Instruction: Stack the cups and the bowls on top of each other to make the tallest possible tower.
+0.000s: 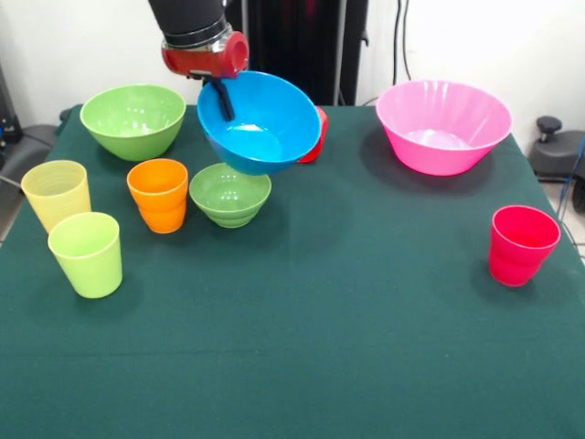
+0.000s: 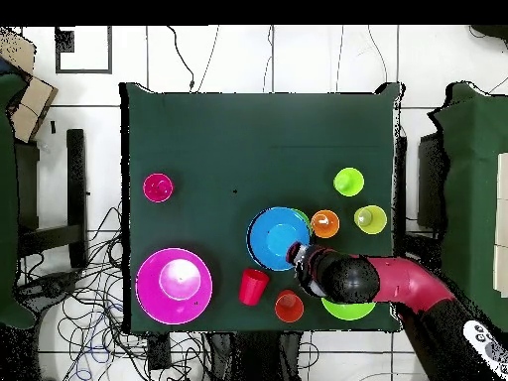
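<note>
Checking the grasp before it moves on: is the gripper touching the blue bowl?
Touching. The front view shows the gripper with a dark jaw inside the rim of the blue bowl, which hangs tilted, lifted clear of the table.

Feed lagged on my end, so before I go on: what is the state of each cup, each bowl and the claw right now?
claw: shut on blue bowl's rim
blue bowl: lifted, tilted, above the small green bowl
small green bowl: upright on table, empty
large green bowl: upright, empty
pink bowl: upright on table
orange cup: upright, unstacked
yellow cup: upright, unstacked
lime cup: upright, unstacked
pinkish-red cup: upright, alone
red cup: lying on its side
</note>
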You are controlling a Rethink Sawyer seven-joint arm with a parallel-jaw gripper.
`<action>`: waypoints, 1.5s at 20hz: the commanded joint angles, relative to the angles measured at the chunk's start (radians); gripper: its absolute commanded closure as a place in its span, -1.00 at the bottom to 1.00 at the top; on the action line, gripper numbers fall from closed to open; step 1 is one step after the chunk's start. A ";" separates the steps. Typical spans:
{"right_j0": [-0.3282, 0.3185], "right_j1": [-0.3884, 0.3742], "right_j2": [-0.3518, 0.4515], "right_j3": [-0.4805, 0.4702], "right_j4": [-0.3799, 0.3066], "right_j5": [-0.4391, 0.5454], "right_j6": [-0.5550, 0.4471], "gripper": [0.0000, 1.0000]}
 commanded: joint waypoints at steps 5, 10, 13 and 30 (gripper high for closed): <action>0.050 0.015 -0.060 -0.090 -0.130 -0.071 -0.035 1.00; 0.034 0.023 -0.049 -0.093 -0.134 -0.084 -0.040 1.00; 0.025 0.031 -0.040 -0.089 -0.132 -0.095 -0.041 1.00; 0.035 0.079 -0.049 -0.127 -0.115 -0.126 -0.028 1.00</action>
